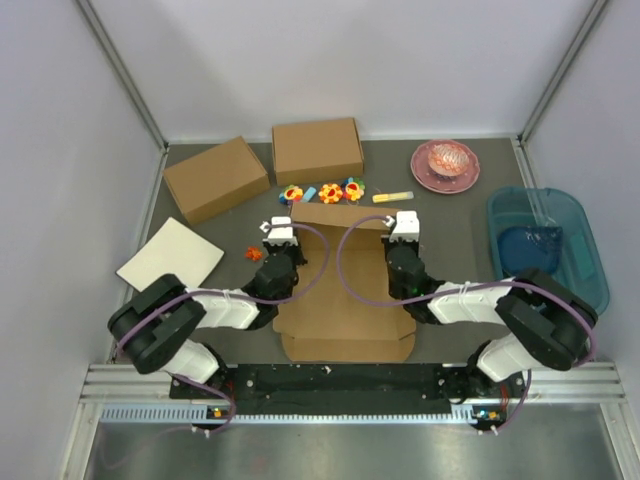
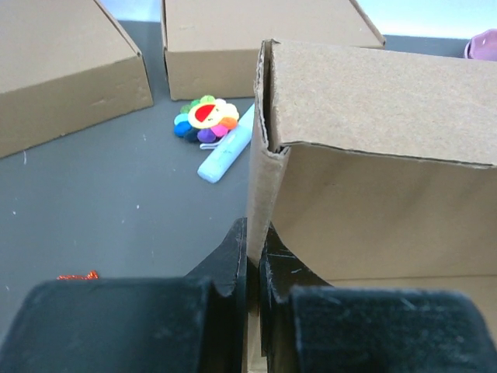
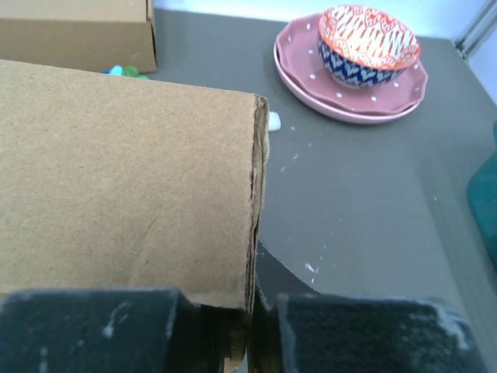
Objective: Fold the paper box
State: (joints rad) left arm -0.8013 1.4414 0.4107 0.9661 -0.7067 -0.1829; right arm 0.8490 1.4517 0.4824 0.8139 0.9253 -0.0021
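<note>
1. The plain brown cardboard paper box (image 1: 345, 300) lies on the grey table (image 1: 450, 235) between my two arms. Its far end is folded up and its near flaps lie flat.
2. The left gripper (image 2: 252, 250) is clamped on the left end of the box's upright far wall (thin cardboard sandwiched between black fingers).
3. The right gripper (image 3: 250, 311) pinches the far wall's right edge, jaws nearly together.
4. A rainbow flower toy (image 2: 206, 118) and a pale blue stick (image 2: 227, 151) lie just beyond the box's left corner.

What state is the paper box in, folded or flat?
Partly folded: the paper box has its far end up, pinched by the left gripper and right gripper; the rest lies flat.
</note>
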